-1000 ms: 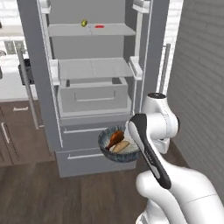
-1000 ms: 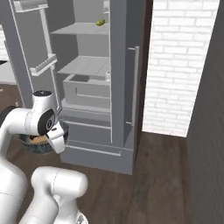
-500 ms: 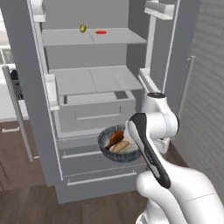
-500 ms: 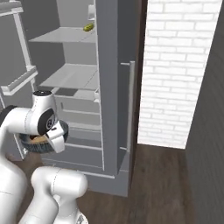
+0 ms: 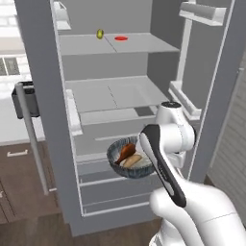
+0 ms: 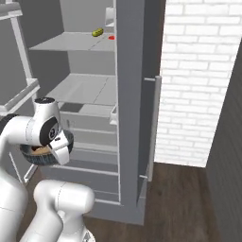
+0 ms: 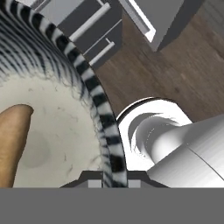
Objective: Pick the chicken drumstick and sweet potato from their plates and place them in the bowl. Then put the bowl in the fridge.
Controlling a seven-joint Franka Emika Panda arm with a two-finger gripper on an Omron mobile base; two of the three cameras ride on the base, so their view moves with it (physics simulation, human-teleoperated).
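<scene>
Between the tool's [image 7: 114, 177] closed jaws sits the bowl's [image 7: 98, 103] rim.

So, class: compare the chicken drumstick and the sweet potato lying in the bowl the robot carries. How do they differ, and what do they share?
Colour: the chicken drumstick is reddish-brown, the sweet potato pale tan. Shape: the drumstick tapers toward one end, the sweet potato is an even oblong lump. Position: the drumstick lies on the fridge side, the sweet potato nearer the base. Shared: similar length, both lying side by side in the bowl.
</scene>
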